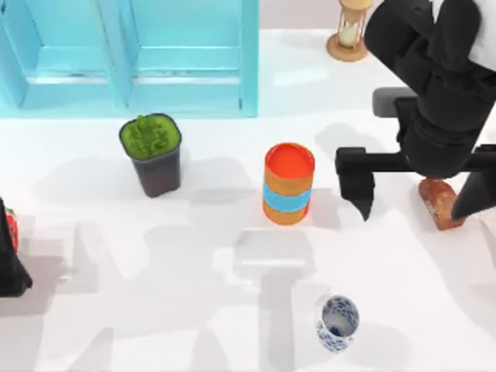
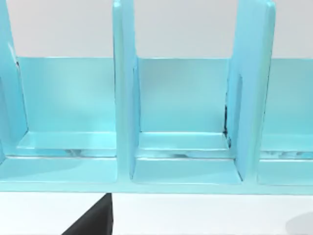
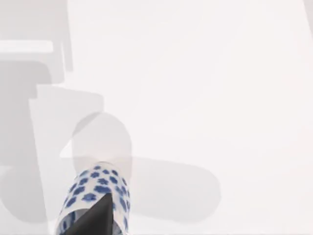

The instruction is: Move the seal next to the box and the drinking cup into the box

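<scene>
One seal (image 1: 440,203), one drinking cup (image 1: 338,323), one box (image 1: 132,58), one orange cylinder (image 1: 288,184)

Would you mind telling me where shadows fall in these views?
Top view: broad soft grey shadows spread over the white table, one beside the orange cylinder. Right wrist view: a rounded shadow stretches from the drinking cup. Left wrist view: the box looks evenly lit.
</scene>
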You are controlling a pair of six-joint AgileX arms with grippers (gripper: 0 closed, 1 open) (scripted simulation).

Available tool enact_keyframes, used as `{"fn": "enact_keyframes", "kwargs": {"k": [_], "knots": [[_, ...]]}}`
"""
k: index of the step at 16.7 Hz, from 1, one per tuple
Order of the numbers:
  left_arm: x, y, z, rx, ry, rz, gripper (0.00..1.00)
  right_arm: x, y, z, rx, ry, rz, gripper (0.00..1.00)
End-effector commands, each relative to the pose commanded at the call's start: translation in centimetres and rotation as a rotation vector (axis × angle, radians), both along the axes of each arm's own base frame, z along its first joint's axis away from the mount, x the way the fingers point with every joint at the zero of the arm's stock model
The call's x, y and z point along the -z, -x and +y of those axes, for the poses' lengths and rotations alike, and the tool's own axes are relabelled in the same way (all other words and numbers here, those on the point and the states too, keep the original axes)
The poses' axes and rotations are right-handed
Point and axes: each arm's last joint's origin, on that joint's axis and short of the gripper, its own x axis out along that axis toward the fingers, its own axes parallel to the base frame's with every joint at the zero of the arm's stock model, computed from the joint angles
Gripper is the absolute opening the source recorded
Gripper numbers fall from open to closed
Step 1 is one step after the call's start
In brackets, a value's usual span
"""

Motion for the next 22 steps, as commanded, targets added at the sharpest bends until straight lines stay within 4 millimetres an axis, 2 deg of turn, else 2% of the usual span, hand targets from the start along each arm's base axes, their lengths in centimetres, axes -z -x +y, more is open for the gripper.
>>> {"fn": "enact_keyframes", "kwargs": {"k": [6,14,22], "knots": [[0.0,0.0,0.0,0.000,0.000,0.000,1.00,1.0,3.2,2.5,0.000,0.002,-0.004,1.00],[0.0,0.0,0.0,0.000,0.000,0.000,1.00,2.4,7.8,5.0,0.006,0.004,-0.013,1.00],[0.0,0.0,0.0,0.000,0.000,0.000,1.00,2.9,7.8,5.0,0.010,0.004,-0.014,1.00]]}}
